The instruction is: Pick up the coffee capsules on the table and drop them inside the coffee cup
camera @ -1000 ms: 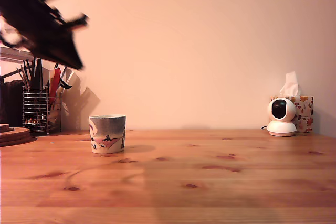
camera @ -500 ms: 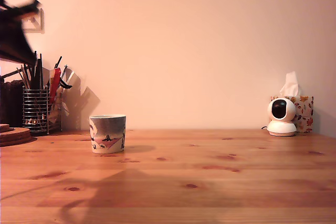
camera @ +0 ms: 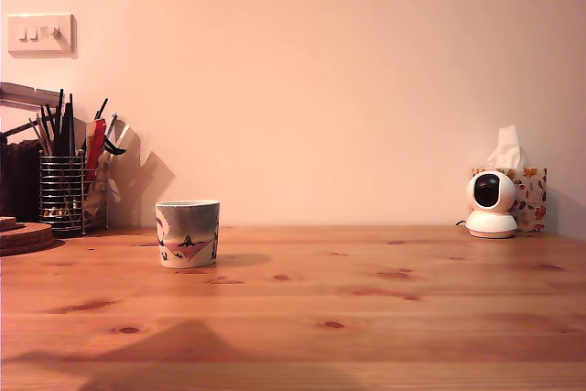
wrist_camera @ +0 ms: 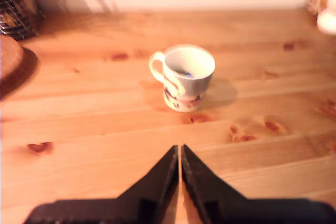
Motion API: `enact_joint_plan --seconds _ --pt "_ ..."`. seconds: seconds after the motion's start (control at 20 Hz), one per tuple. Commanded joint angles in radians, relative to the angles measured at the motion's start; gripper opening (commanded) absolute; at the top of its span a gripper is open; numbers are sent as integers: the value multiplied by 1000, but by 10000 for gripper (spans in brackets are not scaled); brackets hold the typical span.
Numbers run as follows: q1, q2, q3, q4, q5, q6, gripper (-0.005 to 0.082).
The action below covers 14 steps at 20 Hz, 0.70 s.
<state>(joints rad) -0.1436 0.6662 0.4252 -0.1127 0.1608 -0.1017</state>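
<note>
Coffee capsules are not visible loose on the worktop [wrist_camera: 94, 124] in either view; the only trace is a small blue item [wrist_camera: 185, 72] lying at the bottom of the coffee cup [wrist_camera: 184, 77], which is probably the blue capsule, though the wrist view is too blurred to confirm. No black-brown capsule can be identified; whether it lies in the cup below the rim cannot be told. The claw [wrist_camera: 180, 153] is narrow, its two dark fingers pressed nearly together with only a thin slit between them, and it holds nothing. The cup stands upright ahead of the claw tips, well apart from them, handle turned away to one side. In the exterior view the arm is out of frame and the cup [camera: 188, 233] stands alone, with a wire utensil holder [camera: 62, 194] behind it. Judged from this layout, the deposit step appears finished or nearly so. To do the present step well, hold the claw clear above the worktop, keep the cup centred ahead of the fingertips, and inspect the cup interior from above before declaring completion. Avoid sweeping low toward the cup, since a shut claw can tip it.
</note>
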Motion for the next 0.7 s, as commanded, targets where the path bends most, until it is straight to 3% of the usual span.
enact_joint_plan --seconds 0.0,0.35,0.65 --pt "2 -57 -32 -24 -8 -6 -19" --pt "1 -281 -36 -101 -22 -33 -19" --pt "1 -367 -36 -101 -23 -33 -19"
